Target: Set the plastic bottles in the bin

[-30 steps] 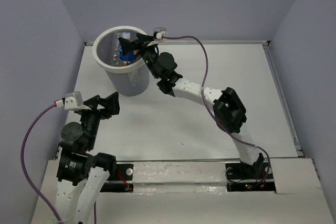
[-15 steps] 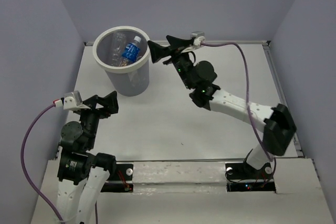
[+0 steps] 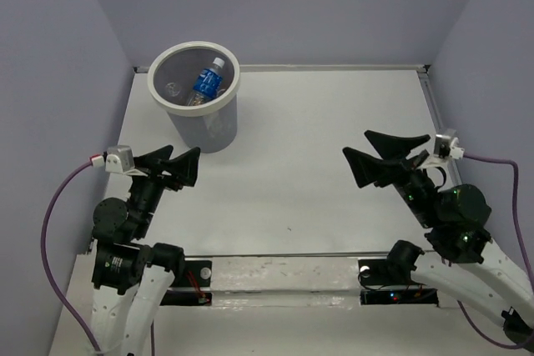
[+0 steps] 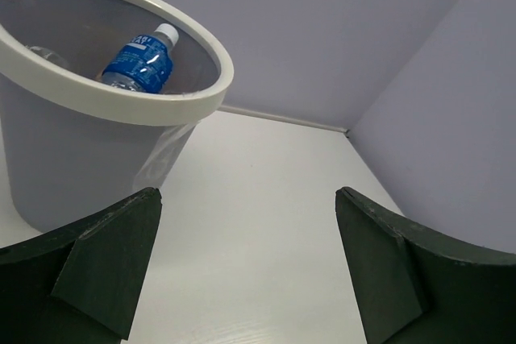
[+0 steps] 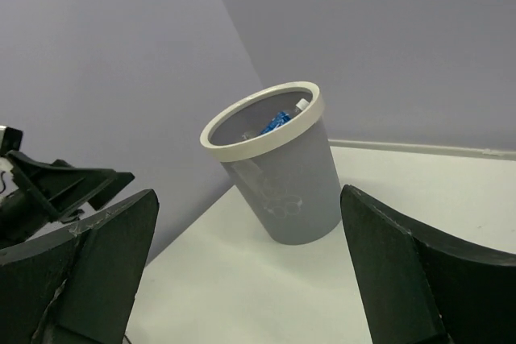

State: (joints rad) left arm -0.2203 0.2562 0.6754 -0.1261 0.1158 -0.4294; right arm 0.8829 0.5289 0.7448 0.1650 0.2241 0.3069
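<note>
The grey mesh bin (image 3: 209, 127) with a thick white rim stands at the table's far left. A blue-labelled plastic bottle (image 3: 206, 81) lies inside it, leaning on the wall with its white cap up. The left wrist view shows the same bottle (image 4: 139, 62) and a clear bottle (image 4: 44, 55) beside it. Through the mesh wall (image 5: 298, 191) I make out more clear bottles lower down. My left gripper (image 3: 184, 152) is open and empty, near the bin's front. My right gripper (image 3: 356, 142) is open and empty at the near right, far from the bin.
Lilac walls close in the white table on the left, back and right. A raised strip (image 3: 446, 147) runs along the table's right edge. In the right wrist view the left gripper's fingers (image 5: 72, 183) show at the left edge.
The right arm has pulled back from over the bin to the near right, leaving the blue-labelled bottle lying in the bin. The left gripper has shifted slightly.
</note>
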